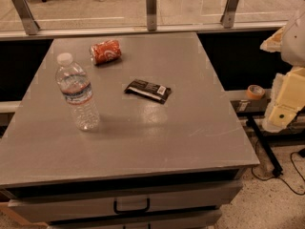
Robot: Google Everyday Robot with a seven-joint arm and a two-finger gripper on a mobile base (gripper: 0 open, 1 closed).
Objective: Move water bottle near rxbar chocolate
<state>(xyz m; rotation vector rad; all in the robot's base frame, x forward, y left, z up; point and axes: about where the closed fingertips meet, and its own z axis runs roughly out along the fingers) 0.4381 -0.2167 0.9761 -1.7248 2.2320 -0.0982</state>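
The water bottle [76,92] stands upright on the left side of the grey table [157,142]. It is clear ribbed plastic with a white cap and a white, blue and red label band. The rxbar chocolate [148,90] lies flat near the table's middle, to the right of the bottle and apart from it; its wrapper is black with a white patch at its right end. My gripper [286,104] shows as cream-coloured parts at the right edge of the camera view, off the table's right side and far from both things. It holds nothing that I can see.
An orange soda can [105,51] lies on its side at the back left of the table. A roll of tape [256,91] sits on a ledge to the right. Drawers with a black handle [131,205] are below the front edge. A glass railing [151,8] runs behind.
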